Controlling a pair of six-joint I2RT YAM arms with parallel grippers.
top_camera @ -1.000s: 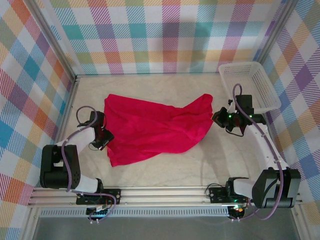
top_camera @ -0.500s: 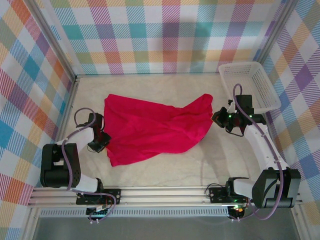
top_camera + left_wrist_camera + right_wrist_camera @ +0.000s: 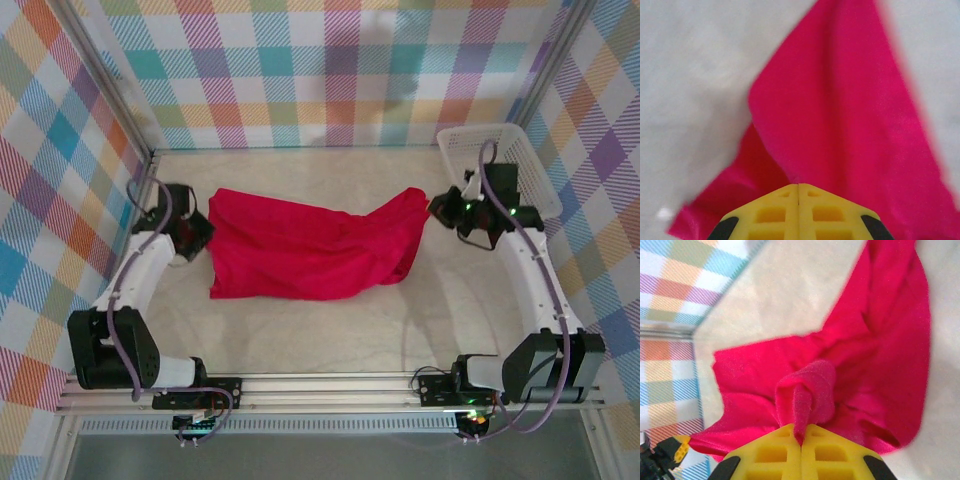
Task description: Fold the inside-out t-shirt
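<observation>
Progress entry: no fold is showing yet. The t-shirt [image 3: 310, 250] is lying as one wrinkled red band across the middle of the table [image 3: 330, 335], so I am judging this to be the stretch-and-flatten step, with every fold still to come. I cannot tell from the cloth which face is outward.

Left gripper [image 3: 798, 186]: its yellow jaws are meeting with no gap visible between them, and they are pinching a thin edge of the red cloth right at the tip. From the pinch, the fabric is fanning away over the pale table surface.

Right gripper [image 3: 801, 432]: the jaws are likewise pressing together, and they are biting on a bunched nub of the shirt that is standing up just ahead of them (a thicker bite than the left one). Beyond it, the cloth is spreading out in loose folds.

Seen from above, the two grippers are sitting at opposite ends of the shirt, which is sagging between them. A white basket [image 3: 478, 129] is waiting behind the right arm, apart from the cloth.
</observation>
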